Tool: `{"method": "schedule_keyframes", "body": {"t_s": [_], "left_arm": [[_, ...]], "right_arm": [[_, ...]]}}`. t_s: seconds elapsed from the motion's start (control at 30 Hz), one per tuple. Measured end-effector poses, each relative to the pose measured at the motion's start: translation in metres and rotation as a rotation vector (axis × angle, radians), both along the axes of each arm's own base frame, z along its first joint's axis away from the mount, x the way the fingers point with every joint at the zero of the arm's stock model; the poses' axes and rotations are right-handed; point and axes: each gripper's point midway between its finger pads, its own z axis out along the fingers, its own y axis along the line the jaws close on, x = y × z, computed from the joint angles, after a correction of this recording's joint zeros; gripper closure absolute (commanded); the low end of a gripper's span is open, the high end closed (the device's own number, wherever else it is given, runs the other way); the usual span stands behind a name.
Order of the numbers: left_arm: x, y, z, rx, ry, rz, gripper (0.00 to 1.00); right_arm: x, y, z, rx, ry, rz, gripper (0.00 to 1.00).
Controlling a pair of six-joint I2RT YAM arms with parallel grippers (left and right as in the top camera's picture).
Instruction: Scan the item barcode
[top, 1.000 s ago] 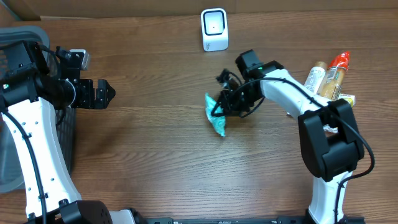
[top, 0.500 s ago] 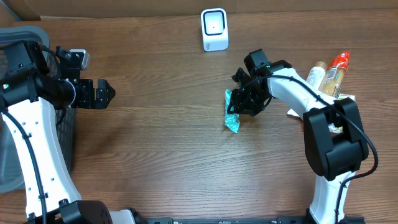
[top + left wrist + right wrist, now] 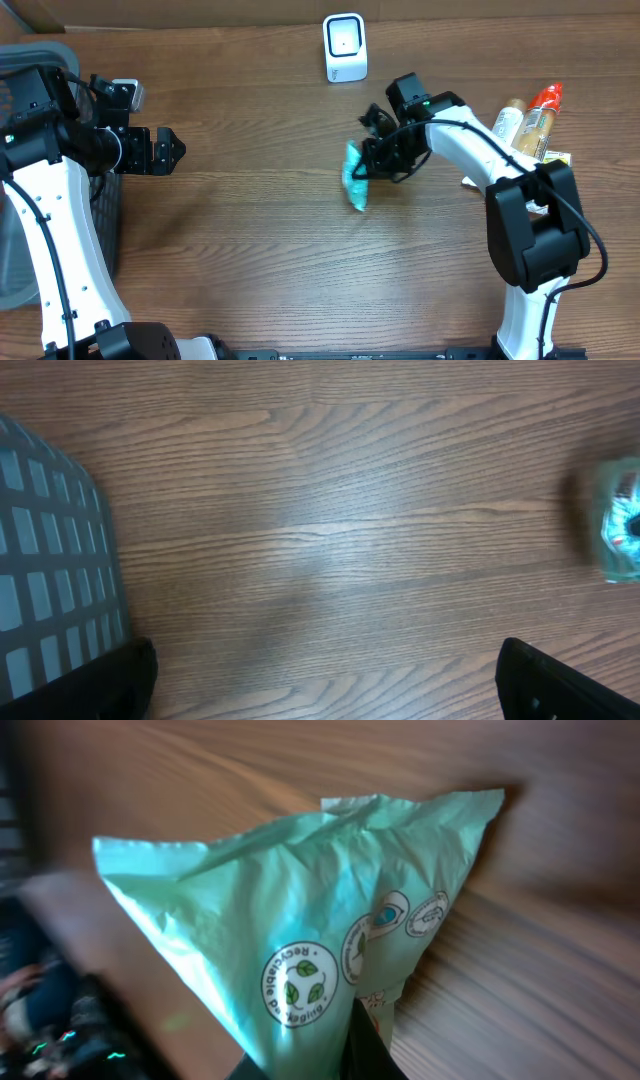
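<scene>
From overhead: pinches the teal packet (image 3: pixel 354 183) in the right gripper (image 3: pixel 372 165); has swung it back left, nearer under the white scanner (image 3: pixel 345 47) but still apart. Keeps the left gripper (image 3: pixel 165 150) spread wide, idle. From left wrist: shows the packet, blurred at the right edge. From right wrist: clamps the packet's lower edge; shows a recycling logo (image 3: pixel 297 982) and no barcode, so likely needs turning.
</scene>
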Motion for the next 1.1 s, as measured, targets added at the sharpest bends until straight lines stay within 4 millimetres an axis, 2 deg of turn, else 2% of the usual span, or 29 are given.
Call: {"method": "schedule_keyframes", "body": {"t_s": [0.1, 0.2, 0.3, 0.67, 0.7, 0.77, 0.83, 1.1], "left_arm": [[0.0, 0.0, 0.0, 0.0, 0.0, 0.0, 0.0], [0.0, 0.0, 0.0, 0.0, 0.0, 0.0, 0.0], [0.0, 0.0, 0.0, 0.0, 0.0, 0.0, 0.01], [0.0, 0.0, 0.0, 0.0, 0.0, 0.0, 0.01], [0.0, 0.0, 0.0, 0.0, 0.0, 0.0, 0.0], [0.0, 0.0, 0.0, 0.0, 0.0, 0.0, 0.0], [0.0, 0.0, 0.0, 0.0, 0.0, 0.0, 0.01], [0.0, 0.0, 0.0, 0.0, 0.0, 0.0, 0.01]], "right_arm": [[-0.01, 0.031, 0.006, 0.149, -0.027, 0.065, 0.96], [-0.031, 0.046, -0.003, 0.204, 0.016, 0.094, 0.96], [-0.043, 0.041, -0.019, 0.162, 0.082, 0.07, 0.85], [-0.032, 0.007, -0.042, -0.011, 0.141, -0.072, 0.55], [-0.033, 0.004, -0.043, -0.024, 0.152, -0.08, 0.48], [-0.034, -0.005, -0.044, -0.074, 0.177, -0.099, 0.0], [-0.036, -0.014, -0.042, -0.122, 0.203, -0.112, 0.0], [-0.016, -0.054, -0.027, -0.401, 0.109, -0.123, 0.0]]}}
